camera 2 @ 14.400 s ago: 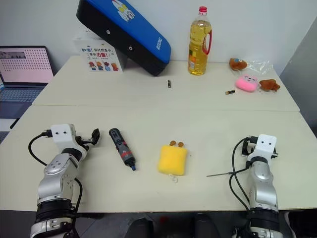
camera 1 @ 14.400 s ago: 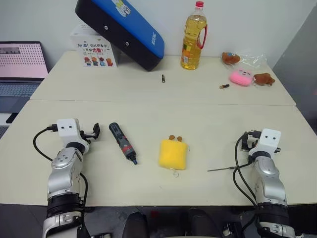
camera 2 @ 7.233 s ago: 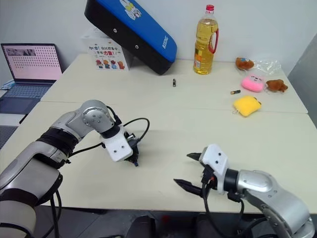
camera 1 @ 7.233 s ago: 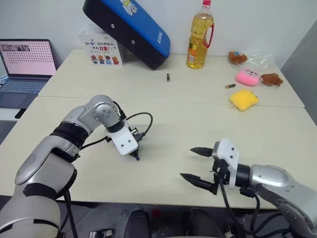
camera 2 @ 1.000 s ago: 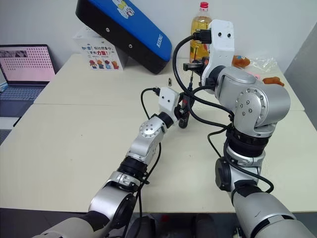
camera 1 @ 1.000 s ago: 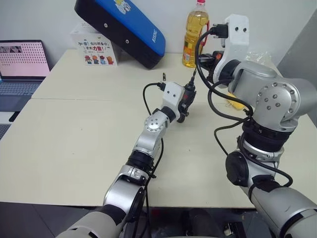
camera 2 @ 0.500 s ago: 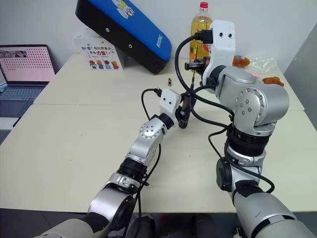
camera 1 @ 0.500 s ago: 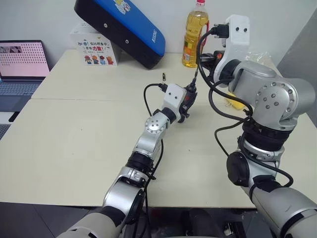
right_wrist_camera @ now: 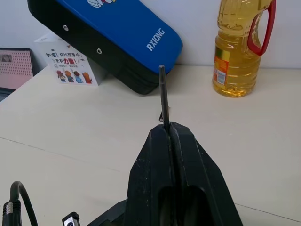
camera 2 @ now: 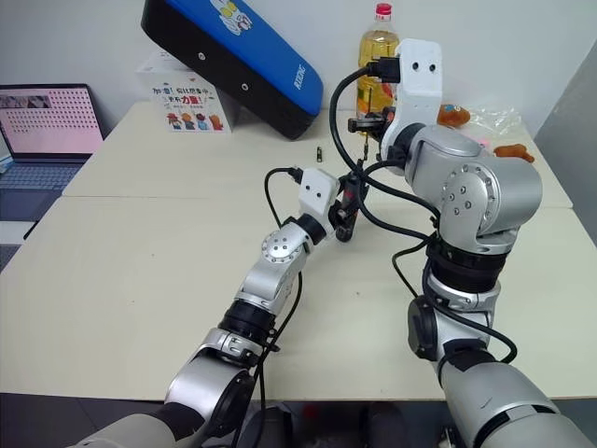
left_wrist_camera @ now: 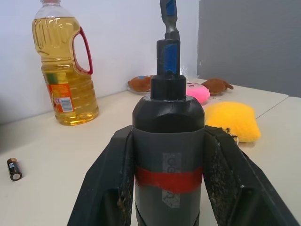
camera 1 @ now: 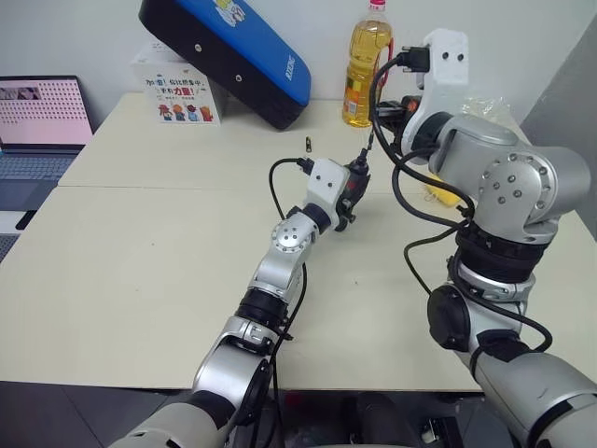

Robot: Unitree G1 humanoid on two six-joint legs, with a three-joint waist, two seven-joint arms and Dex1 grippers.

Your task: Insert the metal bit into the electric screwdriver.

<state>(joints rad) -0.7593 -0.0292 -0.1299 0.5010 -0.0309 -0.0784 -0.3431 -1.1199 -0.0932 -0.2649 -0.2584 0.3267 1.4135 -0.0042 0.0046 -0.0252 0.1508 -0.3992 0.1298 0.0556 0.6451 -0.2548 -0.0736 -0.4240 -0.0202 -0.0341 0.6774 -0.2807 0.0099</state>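
My left gripper (left_wrist_camera: 168,134) is shut on the electric screwdriver (left_wrist_camera: 168,141), a black tool with a red band, and holds it raised over the middle of the table with its narrow tip pointing up and away. My right gripper (right_wrist_camera: 168,129) is shut on the metal bit (right_wrist_camera: 162,94), a thin dark rod. It hangs above and behind the left gripper (camera 1: 353,191). The bit (camera 1: 369,145) slants down to the screwdriver's tip, and its end (left_wrist_camera: 168,14) meets the tip. I cannot tell whether it sits inside.
An oil bottle (camera 1: 365,65), a tilted blue and black case (camera 1: 224,51) and a printed card (camera 1: 177,93) stand at the back. A laptop (camera 1: 42,117) is far left. A yellow plush (left_wrist_camera: 233,120), pink toy (left_wrist_camera: 197,92), battery (left_wrist_camera: 14,168) and short black cylinder (camera 1: 307,145) lie on the far table.
Since the oldest frames both tools have left the table and now meet in the air; the yellow plush went to the back right. Over the last second nothing has visibly moved.
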